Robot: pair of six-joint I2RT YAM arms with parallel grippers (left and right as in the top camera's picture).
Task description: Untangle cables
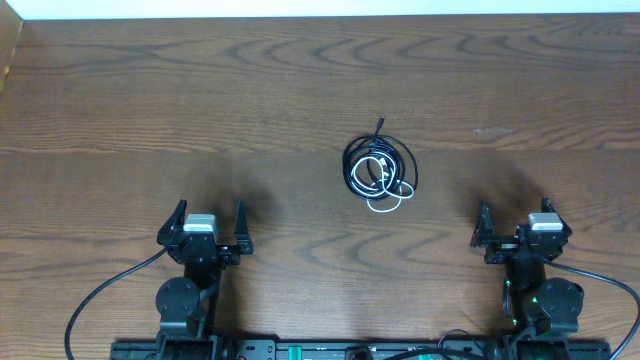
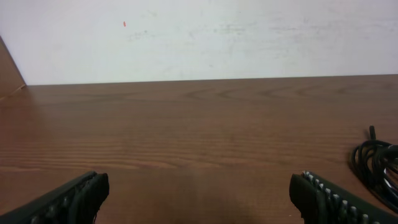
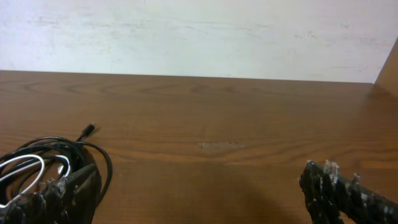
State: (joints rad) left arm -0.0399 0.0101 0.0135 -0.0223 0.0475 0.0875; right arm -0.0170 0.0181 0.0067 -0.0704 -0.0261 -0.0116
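The left claw (image 1: 209, 208) sits at the near edge of the tabletop (image 1: 150, 100), released, its two fingers spread wide and holding nothing. Its wrist view shows only bare wood grain between the ribbed fingers (image 2: 81, 193). The right claw (image 1: 515, 212) rests at the opposite near corner, likewise released and empty, with its fingers well apart.

Farther out, between the two arms and somewhat nearer the right one, the cables lie in one small bundle on the wood, well apart from both claws. The black cable (image 1: 352, 160) is wound in several loose loops forming a rough ring, and one plug end (image 1: 380, 124) sticks out on the far side. The white cable (image 1: 383, 206) is coiled inside and through the black loops, with one loop bulging out past the ring's near edge.

From the right wrist the bundle shows at the lower left, partly behind that claw's left finger (image 3: 68, 190). From the left wrist only black loops (image 2: 367, 155) show at the right edge.

Beyond the bundle the tabletop runs bare to a white wall (image 2: 199, 37).
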